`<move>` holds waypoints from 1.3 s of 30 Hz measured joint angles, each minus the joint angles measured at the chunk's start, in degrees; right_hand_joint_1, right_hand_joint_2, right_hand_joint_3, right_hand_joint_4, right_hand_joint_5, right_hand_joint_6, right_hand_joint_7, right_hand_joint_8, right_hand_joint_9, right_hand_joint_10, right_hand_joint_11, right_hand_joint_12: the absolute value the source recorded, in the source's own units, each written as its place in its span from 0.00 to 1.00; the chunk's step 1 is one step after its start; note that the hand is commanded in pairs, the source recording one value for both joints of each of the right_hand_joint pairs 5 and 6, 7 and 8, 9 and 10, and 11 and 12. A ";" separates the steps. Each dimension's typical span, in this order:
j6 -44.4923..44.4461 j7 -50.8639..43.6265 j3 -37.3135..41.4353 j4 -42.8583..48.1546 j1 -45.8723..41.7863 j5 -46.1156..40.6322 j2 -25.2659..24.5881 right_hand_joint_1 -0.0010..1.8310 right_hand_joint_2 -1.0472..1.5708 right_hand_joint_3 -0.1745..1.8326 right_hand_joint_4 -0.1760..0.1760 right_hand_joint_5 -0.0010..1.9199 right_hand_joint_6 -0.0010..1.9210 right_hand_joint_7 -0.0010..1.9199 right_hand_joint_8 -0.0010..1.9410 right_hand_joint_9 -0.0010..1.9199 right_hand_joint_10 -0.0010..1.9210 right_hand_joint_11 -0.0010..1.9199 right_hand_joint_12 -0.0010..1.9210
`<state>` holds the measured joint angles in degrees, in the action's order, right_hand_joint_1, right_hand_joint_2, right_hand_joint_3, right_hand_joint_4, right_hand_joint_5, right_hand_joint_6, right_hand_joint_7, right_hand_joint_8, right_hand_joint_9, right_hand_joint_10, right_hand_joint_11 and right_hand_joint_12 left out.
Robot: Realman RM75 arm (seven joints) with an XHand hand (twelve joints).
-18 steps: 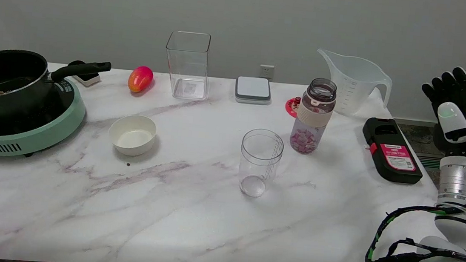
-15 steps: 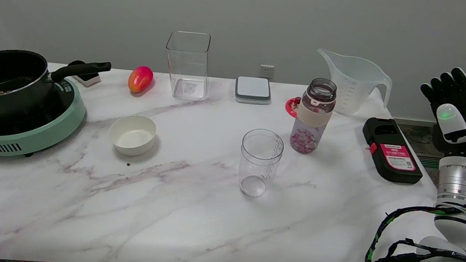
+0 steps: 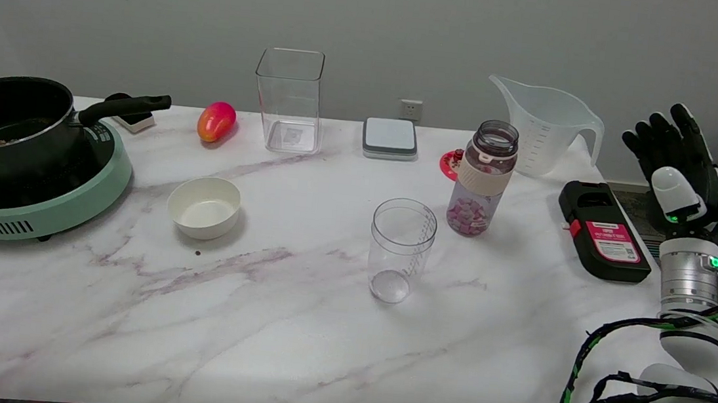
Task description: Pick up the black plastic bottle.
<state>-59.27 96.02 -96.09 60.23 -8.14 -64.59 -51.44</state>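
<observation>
White marble-patterned table [image 3: 268, 324], carrying the following. Black plastic bottle [image 3: 603, 230]: flat-sided, lying on its side near the right edge, red-and-white label facing up. Right hand [image 3: 674, 172]: raised in the air just beyond that right edge, to the right of the bottle and apart from it; fingers [image 3: 655, 134] upright and slightly spread, holding nothing. Clear drinking bottle [image 3: 483, 178]: upright left of the black one, lid off, pink pieces in the bottom. Clear cup [image 3: 400, 249]: upright, in front of the drinking bottle. Measuring jug [image 3: 547, 127]: translucent, at the back right corner. Small red disc [image 3: 450, 164]: partly hidden behind the drinking bottle. Grey-and-white square lid [image 3: 390, 138]: flat, at the back. Tall clear square container [image 3: 288, 100]: upright, left of the lid. Mango [image 3: 216, 121]: red and orange, left of the container. White bowl [image 3: 203, 207]: left of centre. Black pot [image 3: 7, 125]: sitting on a green cooker [image 3: 36, 206] at the left edge, handle pointing right.
</observation>
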 measured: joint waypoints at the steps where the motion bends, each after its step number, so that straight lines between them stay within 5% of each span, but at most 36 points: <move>1: 0.11 0.13 -0.05 0.00 0.04 0.43 0.00 0.65 0.19 0.67 0.50 0.14 0.14 0.24 0.24 0.27 0.27 0.30 0.30; 18: 2.55 6.71 -3.56 -5.03 2.13 10.89 -1.42 0.65 0.00 0.60 0.50 0.03 0.03 0.20 0.20 0.21 0.20 0.22 0.22; 39: 1.62 15.30 -8.28 -24.94 16.41 26.33 -7.18 0.66 0.00 0.57 0.50 0.01 0.01 0.17 0.16 0.18 0.18 0.19 0.19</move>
<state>-57.65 111.32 -104.37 35.28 8.28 -38.26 -58.61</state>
